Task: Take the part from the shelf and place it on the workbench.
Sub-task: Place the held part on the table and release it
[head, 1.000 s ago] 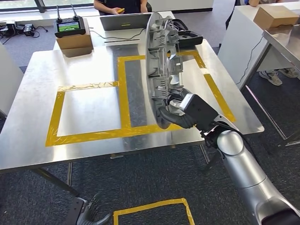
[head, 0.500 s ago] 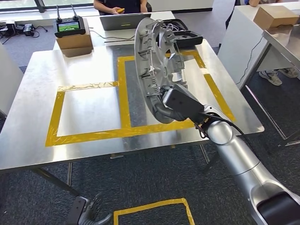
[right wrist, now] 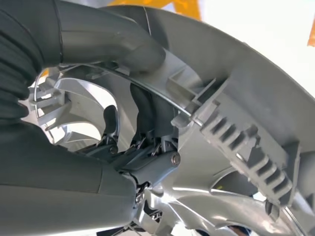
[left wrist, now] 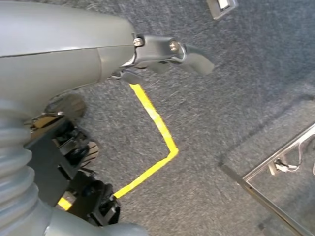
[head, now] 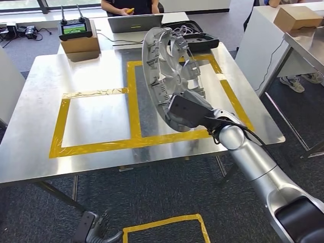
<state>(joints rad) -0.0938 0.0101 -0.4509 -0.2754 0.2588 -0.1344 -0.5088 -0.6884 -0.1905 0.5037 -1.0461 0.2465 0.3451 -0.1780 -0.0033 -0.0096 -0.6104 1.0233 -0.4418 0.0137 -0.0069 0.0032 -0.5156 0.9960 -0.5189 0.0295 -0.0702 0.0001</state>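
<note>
Silver ribbed round part [head: 172, 71] in right hand [head: 186, 111]

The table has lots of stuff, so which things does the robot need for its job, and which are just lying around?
For the job:
- silver wheel cover, held by the right robot hand
- metal workbench with yellow tape boxes

Just lying about:
- laptop
- remote controller on a cardboard box
- open black case

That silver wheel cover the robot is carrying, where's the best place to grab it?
Probably the outer rim of the wheel cover, from the ribbed back side, as the right robot hand does at its lower edge: the rim is thin and the spoke openings let fingers hook through.
</note>
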